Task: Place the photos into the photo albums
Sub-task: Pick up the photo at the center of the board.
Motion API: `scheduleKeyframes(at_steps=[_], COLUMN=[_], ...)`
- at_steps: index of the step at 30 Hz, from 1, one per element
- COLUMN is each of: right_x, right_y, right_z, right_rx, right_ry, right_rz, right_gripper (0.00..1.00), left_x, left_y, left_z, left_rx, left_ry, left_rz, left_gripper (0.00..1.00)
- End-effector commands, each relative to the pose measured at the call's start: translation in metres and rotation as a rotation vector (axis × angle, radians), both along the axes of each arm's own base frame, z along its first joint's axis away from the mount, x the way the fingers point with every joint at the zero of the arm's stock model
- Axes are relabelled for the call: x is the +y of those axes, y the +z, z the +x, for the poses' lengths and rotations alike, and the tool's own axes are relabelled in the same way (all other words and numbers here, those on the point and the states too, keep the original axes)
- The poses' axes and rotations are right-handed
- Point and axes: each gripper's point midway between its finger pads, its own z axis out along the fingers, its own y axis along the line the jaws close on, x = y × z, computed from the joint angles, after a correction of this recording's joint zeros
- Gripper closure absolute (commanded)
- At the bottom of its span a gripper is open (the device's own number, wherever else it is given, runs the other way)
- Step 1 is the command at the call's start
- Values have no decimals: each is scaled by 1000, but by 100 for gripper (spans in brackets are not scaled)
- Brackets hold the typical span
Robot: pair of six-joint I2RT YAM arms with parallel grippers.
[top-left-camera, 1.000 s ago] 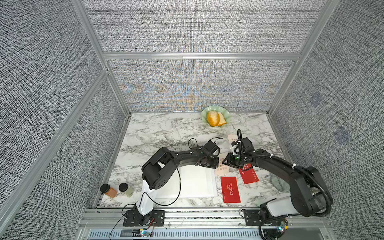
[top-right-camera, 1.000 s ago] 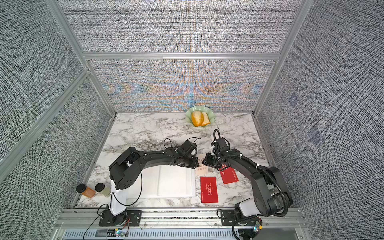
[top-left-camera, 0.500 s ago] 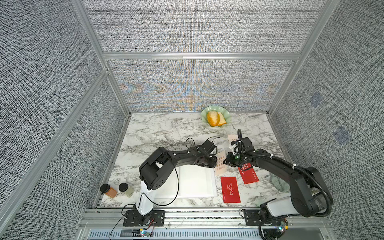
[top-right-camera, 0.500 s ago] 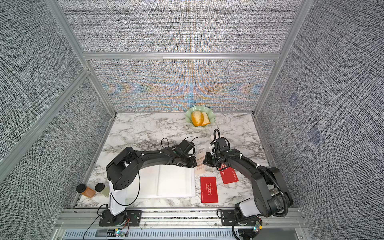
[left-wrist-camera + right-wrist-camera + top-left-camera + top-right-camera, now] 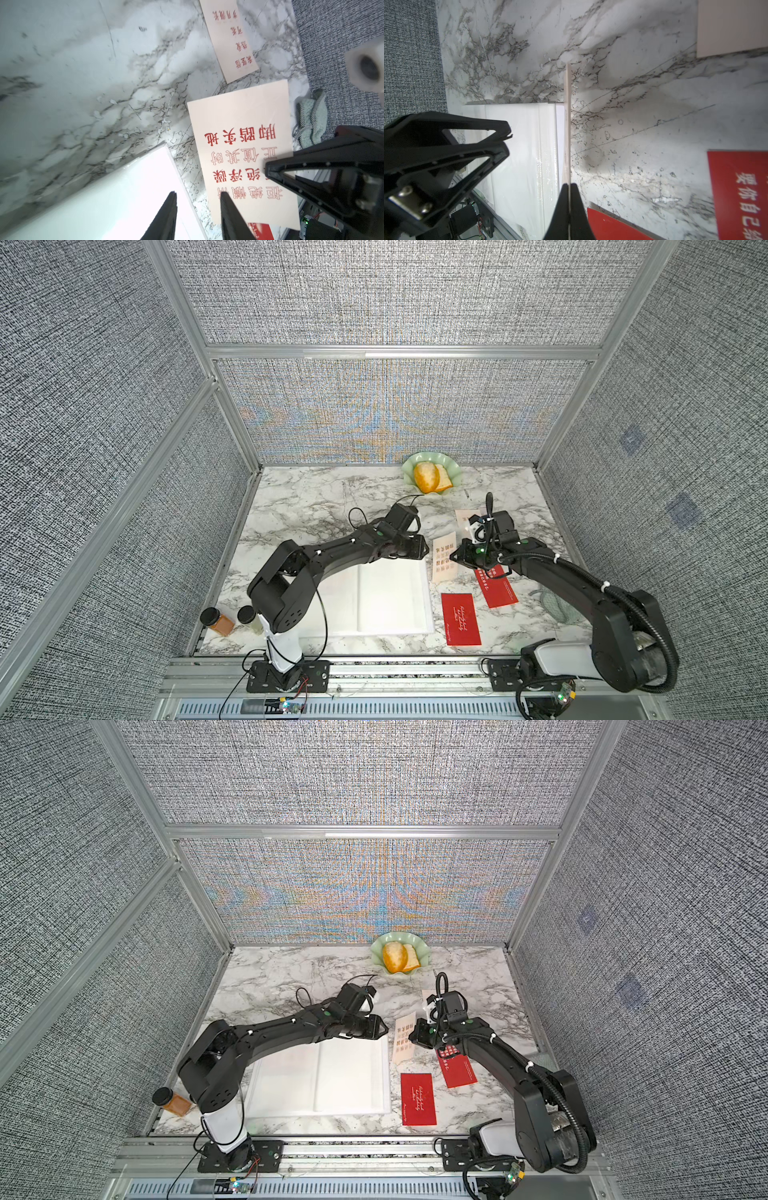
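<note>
Where the marble table (image 5: 316,506) meets its front rail, two small jars (image 5: 218,620) stand at the left corner. Beside them the photo album (image 5: 390,601) lies open and flat, its white pages up and its fold running near to far.

Right of the album a red card (image 5: 460,619) lies with its long side near to far; its white script is too small to read. A second red card (image 5: 500,591) lies slanted behind it, partly under the right arm. In the right wrist view its white characters begin 要你自己 (image 5: 741,187).

Farther back, the right gripper (image 5: 455,560) is pinched tight on the right long edge of a cream card (image 5: 444,558). This card sits just past the album's right edge, its long side near to far and its printed face up. The left wrist view shows four rows of red characters on it, among them 脚踏实地 and 正值其时 (image 5: 243,149).

Facing it, the left gripper (image 5: 419,549) hangs over the album's far right corner. Its fingers (image 5: 170,218) stand a little apart, with nothing between them.

Beyond lies another cream card (image 5: 465,517), and at the back wall a green plate (image 5: 455,472) with bread (image 5: 430,477).
</note>
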Motion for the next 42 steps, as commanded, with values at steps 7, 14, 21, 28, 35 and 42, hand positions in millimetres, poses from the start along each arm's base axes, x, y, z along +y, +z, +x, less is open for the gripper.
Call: scheduleKeyframes(at_steps=[7,14,21,28,35,42], right_x=[43,79,113,127,121,122], right_y=[47,59,67,66,64,74], right_z=[-9,-23,-30,-33,-36,-40], right_rx=[-84,-104,-103,-96,-104,-123], right_ry=[183,304,387,421,424,461], right_rz=[241,315,463,474,444,473], right_gripper=[100,100,100,100,100,100], left_x=[55,87,94,102,121,119], left_y=[29,50,59,50,51,52], left_z=[5,-14,-26,-26,-20,-21], left_rx=[-81,-102,-96,-70,-83,-68], left_ry=[14,-19,-41,12,84,48], left_rz=[-144,-328,-378,-364,-333,-348], left_gripper=[63,63,63,63,63,62])
